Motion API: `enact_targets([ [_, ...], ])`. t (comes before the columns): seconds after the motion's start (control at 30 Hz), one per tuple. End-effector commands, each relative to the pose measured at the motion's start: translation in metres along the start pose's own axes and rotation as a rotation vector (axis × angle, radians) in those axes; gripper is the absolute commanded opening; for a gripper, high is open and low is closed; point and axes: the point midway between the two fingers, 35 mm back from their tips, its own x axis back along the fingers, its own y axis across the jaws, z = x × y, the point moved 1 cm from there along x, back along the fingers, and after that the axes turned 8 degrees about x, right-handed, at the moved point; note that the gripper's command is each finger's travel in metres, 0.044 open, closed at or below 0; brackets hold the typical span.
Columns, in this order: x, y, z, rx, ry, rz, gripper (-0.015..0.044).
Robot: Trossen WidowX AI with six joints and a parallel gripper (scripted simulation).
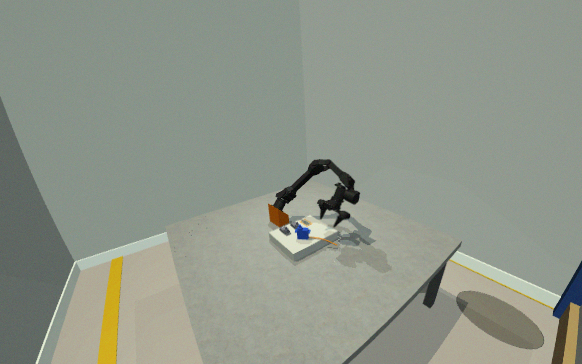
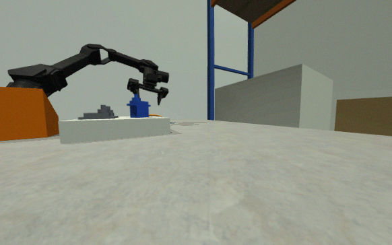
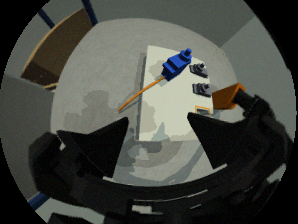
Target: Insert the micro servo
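Above the white deck (image 1: 300, 246), I have the gripper (image 1: 333, 214) hanging with jaws wide and empty; the blue micro servo (image 1: 302, 232) stands on the deck.

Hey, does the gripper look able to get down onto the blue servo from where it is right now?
Probably yes. The gripper is open and empty, raised off to one side of the blue servo, which stands exposed on the white deck. Nothing sits between them; the grey parts lie on the servo's other side.

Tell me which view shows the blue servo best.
The wrist view: the blue servo stands on the white deck, seen from above and unblocked, with its orange cable. The top view shows it tiny; the exterior view shows it side-on, small.
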Motion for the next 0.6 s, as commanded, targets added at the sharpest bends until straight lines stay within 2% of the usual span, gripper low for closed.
enact_targets([
  [0.0, -0.007, -0.01, -0.02, -0.134, 0.064, 0.009, 0.044],
  [0.57, -0.028, -0.051, -0.085, -0.641, 0.317, 0.022, 0.044],
])
